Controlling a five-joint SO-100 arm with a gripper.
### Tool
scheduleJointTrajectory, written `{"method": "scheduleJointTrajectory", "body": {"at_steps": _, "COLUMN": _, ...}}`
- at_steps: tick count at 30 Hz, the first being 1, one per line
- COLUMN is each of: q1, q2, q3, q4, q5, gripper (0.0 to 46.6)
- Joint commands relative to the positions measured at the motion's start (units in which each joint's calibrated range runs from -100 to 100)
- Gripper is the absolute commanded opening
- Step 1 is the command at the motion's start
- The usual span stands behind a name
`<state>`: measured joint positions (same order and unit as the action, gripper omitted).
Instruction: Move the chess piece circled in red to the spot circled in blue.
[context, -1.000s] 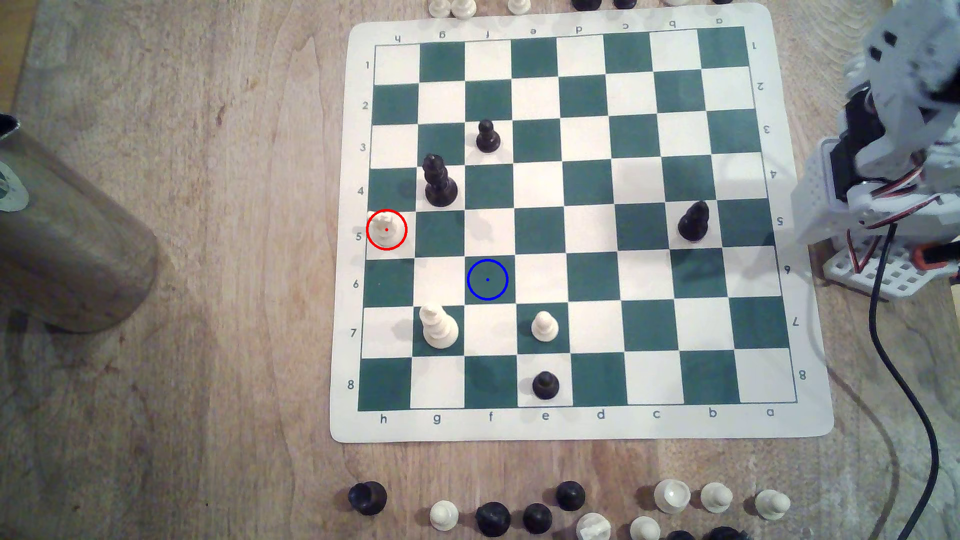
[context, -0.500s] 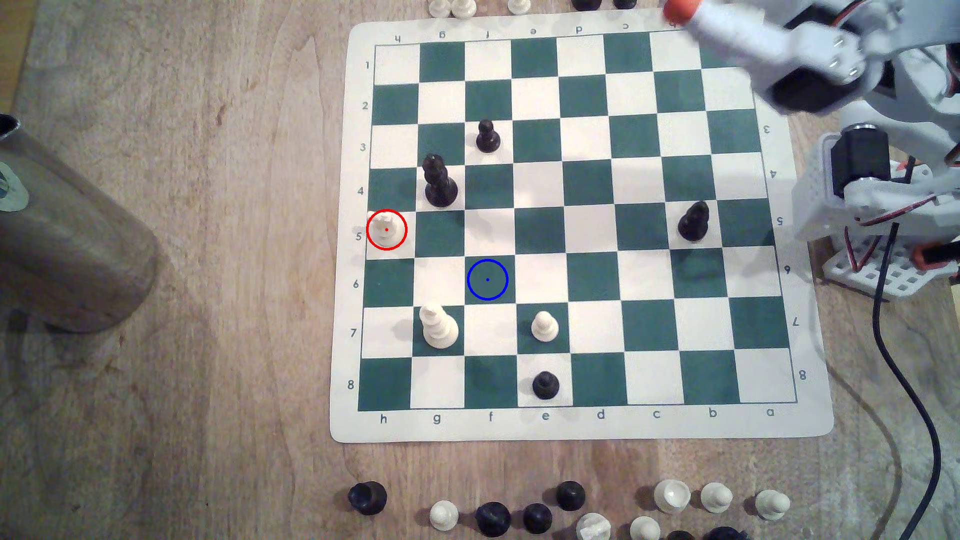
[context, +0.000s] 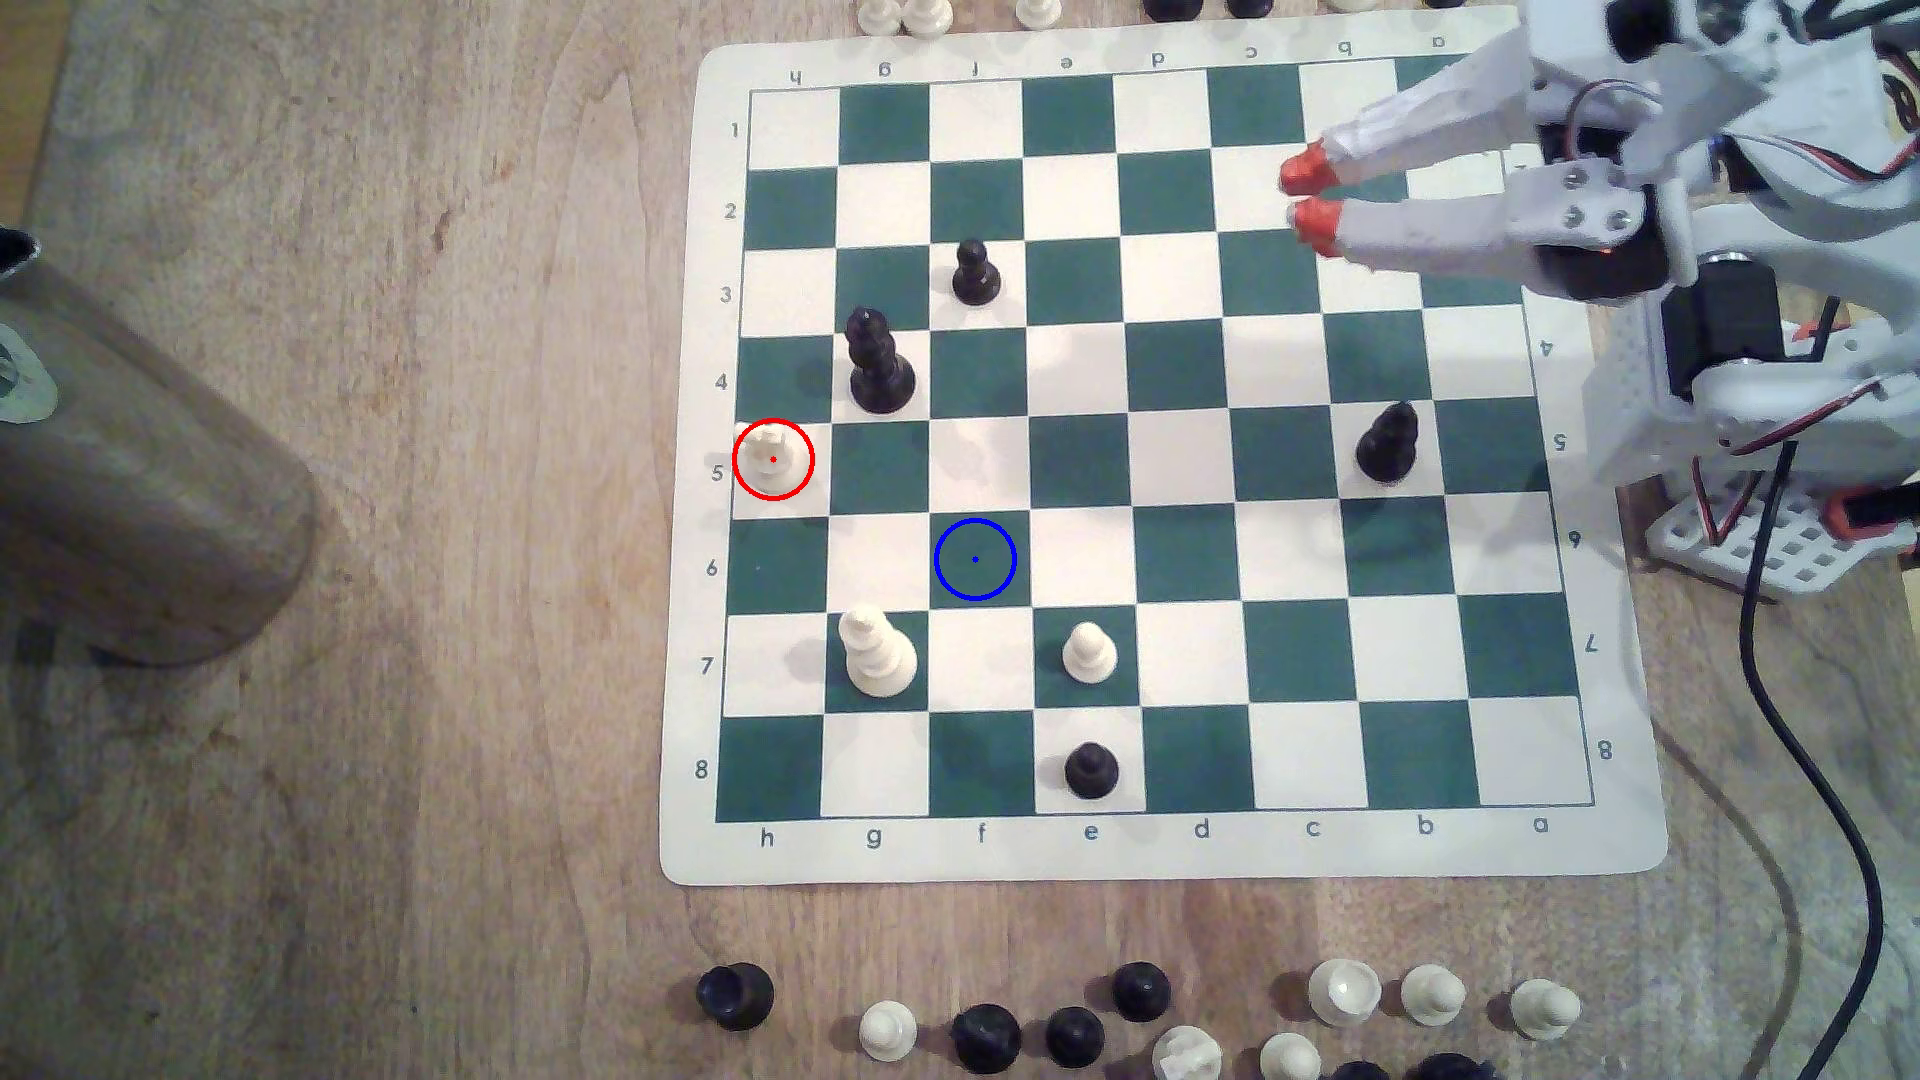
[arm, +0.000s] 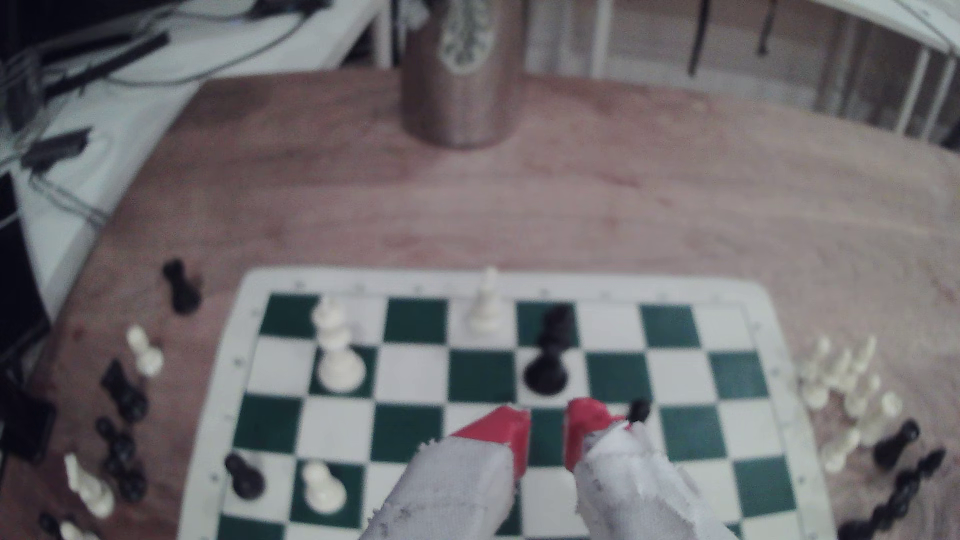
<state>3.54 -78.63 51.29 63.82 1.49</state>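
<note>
The pincer (context: 1306, 197) hangs released and empty, its red tips a little apart, above the board's (context: 1164, 852) far corner at the exterior view's right, because the white piece (context: 771, 462) waits well apart at the left edge, near the blue-ringed square (context: 975, 582).

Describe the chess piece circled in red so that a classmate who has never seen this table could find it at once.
Start at the green-and-white chessboard on the wooden table. Go to its edge at the exterior view's left, row 5: the chess piece circled in red stands there on a white square. It is slender and cream-white with a narrow top, unlike the taller tiered white piece and the tall black piece nearby.
</note>
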Motion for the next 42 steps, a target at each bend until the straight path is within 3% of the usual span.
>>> {"method": "scheduleJointTrajectory", "body": {"at_steps": 1, "q1": -0.45, "q2": 10.89, "q3": -8.68, "q4": -0.76, "q5": -0.24, "gripper": 6.7}}
{"method": "scheduleJointTrajectory", "body": {"at_steps": 15, "q1": -4.44, "q2": 41.03, "q3": -36.78, "q4": -5.43, "q5": -4.30, "gripper": 19.2}}
{"method": "scheduleJointTrajectory", "body": {"at_steps": 28, "q1": -4.20, "q2": 62.93, "q3": -43.76, "q4": -19.19, "q5": -6.98, "gripper": 19.6}}
{"method": "scheduleJointTrajectory", "body": {"at_steps": 42, "q1": -2.64, "q2": 80.25, "q3": -52.83, "q4": -19.93, "q5": -7.42, "gripper": 18.8}}
